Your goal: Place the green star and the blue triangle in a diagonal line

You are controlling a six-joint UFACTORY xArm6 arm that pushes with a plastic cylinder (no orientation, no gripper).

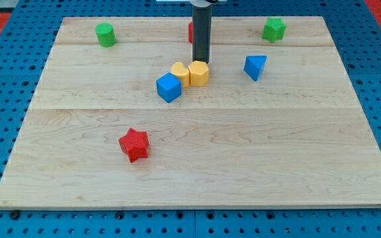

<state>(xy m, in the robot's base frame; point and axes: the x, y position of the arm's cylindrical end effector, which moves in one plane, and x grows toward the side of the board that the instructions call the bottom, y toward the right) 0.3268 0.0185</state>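
Right now our tip sits just above the yellow hexagon, touching or nearly touching its far edge. It is a bare rod with nothing to open or close, and it holds nothing.

The blue triangle lies at about 3 o'clock from our tip, near but clearly apart, with open wood between. The green star lies at about 2 o'clock, further off, close to the board's top edge. From the triangle, the star is at roughly 1 o'clock, so the pair already stand on a steep slant, more upright than diagonal. We judge that one of them needs a sideways nudge to open that slant. The triangle is the nearer, but to send it toward 9 o'clock we would first have to go round to its 3 o'clock side.

A yellow block touches the hexagon at 9 o'clock, and a blue cube touches that one at 7 o'clock. A red block is mostly hidden behind the rod, its shape unclear. A green cylinder sits far off at 10 o'clock, and a red star at 7 o'clock.

The wooden board looks smooth and flat, with bare planks around the triangle. The star has little room toward 12 o'clock.
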